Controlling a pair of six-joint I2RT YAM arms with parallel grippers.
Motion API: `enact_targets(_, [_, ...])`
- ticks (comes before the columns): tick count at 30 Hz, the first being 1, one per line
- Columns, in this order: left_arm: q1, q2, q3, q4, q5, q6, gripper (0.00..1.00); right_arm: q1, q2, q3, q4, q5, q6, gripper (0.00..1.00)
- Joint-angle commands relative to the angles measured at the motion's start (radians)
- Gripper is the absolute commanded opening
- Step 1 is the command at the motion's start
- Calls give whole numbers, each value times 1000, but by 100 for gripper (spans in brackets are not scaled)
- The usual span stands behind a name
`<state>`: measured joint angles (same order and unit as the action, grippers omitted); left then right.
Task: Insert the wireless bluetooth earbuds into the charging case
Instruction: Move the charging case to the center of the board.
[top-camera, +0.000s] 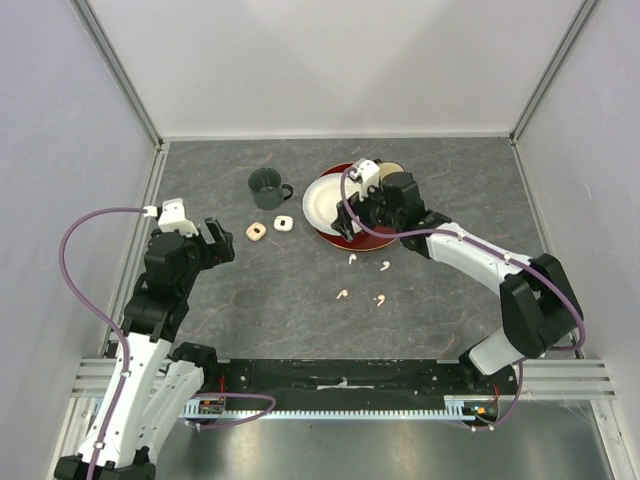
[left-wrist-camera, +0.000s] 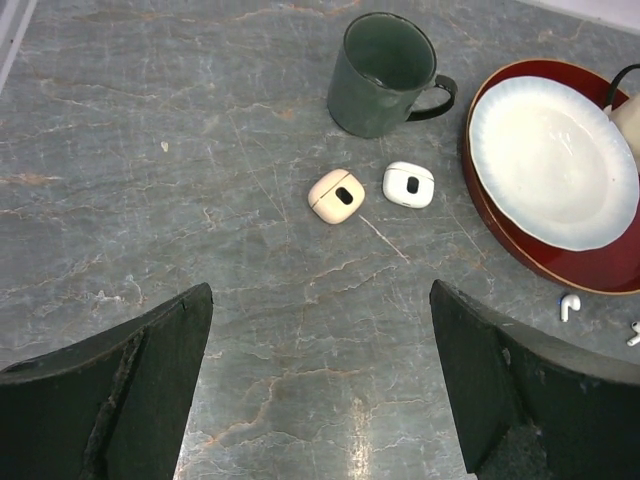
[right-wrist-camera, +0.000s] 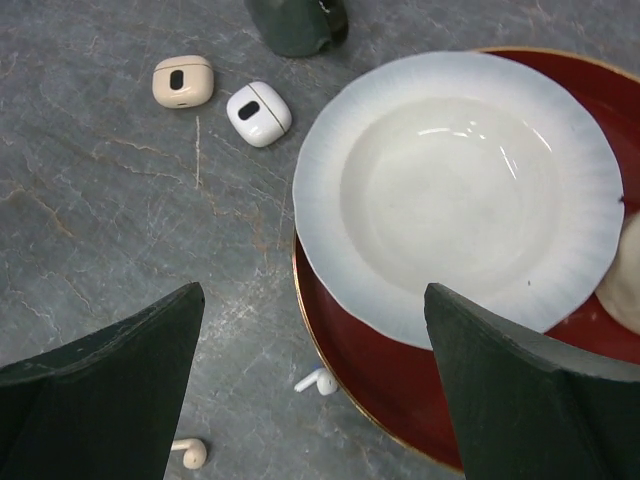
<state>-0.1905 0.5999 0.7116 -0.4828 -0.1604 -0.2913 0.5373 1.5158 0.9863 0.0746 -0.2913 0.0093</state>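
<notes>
Spanning the floor between pale walls (top-camera: 60, 120), the grey veined table (top-camera: 280, 310) carries four earbuds (top-camera: 379, 299). Left fingers (left-wrist-camera: 150, 390) and right fingers (right-wrist-camera: 110, 380) gape apart, empty.

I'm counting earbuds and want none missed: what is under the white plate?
The white plate rests on a red plate whose rim shows. A white earbud lies beside that rim. Anything directly beneath the white plate is hidden.

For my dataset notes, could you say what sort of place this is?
Likely a robotics test cell: plain white walls in aluminium framing enclose a grey marble-patterned tabletop, with the left arm and right arm mounted at its edge.
</notes>
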Motion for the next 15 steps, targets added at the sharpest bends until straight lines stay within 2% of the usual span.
enact_targets(1, [10, -26, 2, 12, -24, -17, 95, 50, 53, 95, 34, -2, -114, 98])
enact_targets(5, [34, -29, 0, 21, 7, -20, 95, 84, 83, 166, -30, 26, -193, 98])
enact_targets(13, [144, -15, -18, 76, 183, -43, 95, 119, 92, 184, -32, 21, -313, 98])
enact_targets(15, [160, -11, -18, 78, 188, -43, 95, 131, 96, 192, -32, 23, -345, 98])
